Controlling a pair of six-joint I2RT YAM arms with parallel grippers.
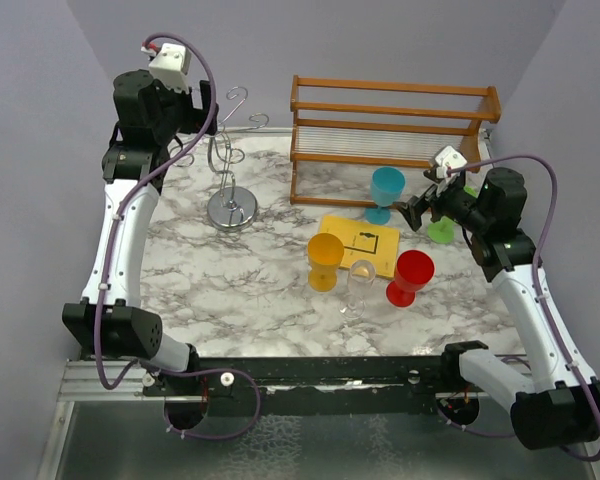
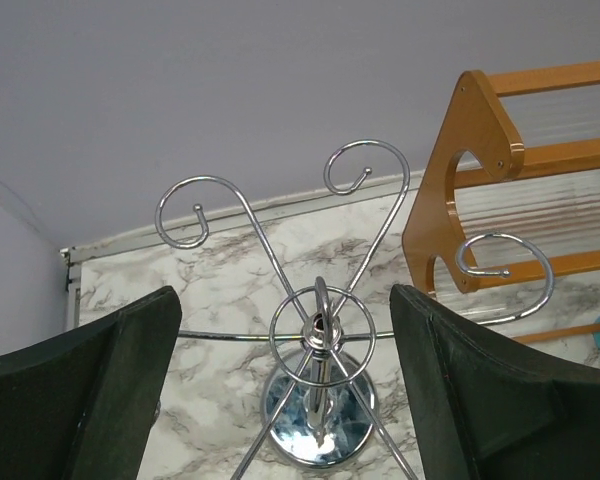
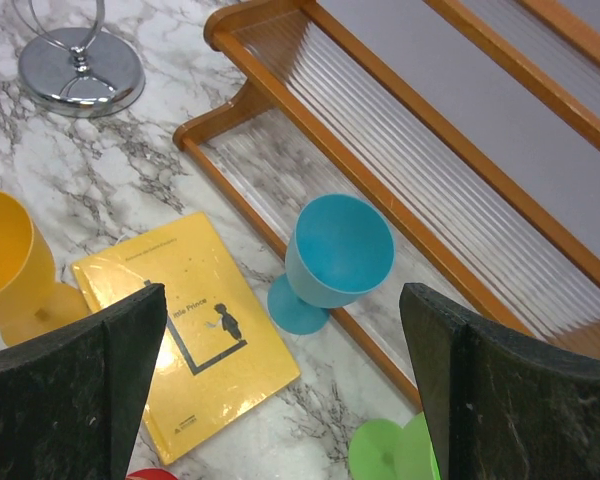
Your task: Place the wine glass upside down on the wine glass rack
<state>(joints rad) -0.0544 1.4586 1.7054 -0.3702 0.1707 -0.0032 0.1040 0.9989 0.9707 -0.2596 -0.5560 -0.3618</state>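
Observation:
The wine glass [image 1: 361, 279], clear, stands upright on the marble table near the front middle, between a yellow and a red goblet. The wine glass rack [image 1: 230, 172], a silver wire tree on a round shiny base, stands at the back left. My left gripper [image 1: 194, 138] hangs open right above the wine glass rack [image 2: 320, 335]; in the left wrist view the curled arms and hub lie between its fingers, untouched. Over the right side my right gripper [image 1: 416, 209] is open and empty above a blue goblet [image 3: 335, 255]. The right wrist view catches only the rack's base [image 3: 80, 70].
A wooden slatted shelf [image 1: 390, 125] runs along the back right. A yellow book [image 1: 365, 240] lies mid-table. Around it stand a blue goblet [image 1: 385, 190], a yellow goblet [image 1: 325, 258], a red goblet [image 1: 411, 275] and a green goblet [image 1: 442, 230].

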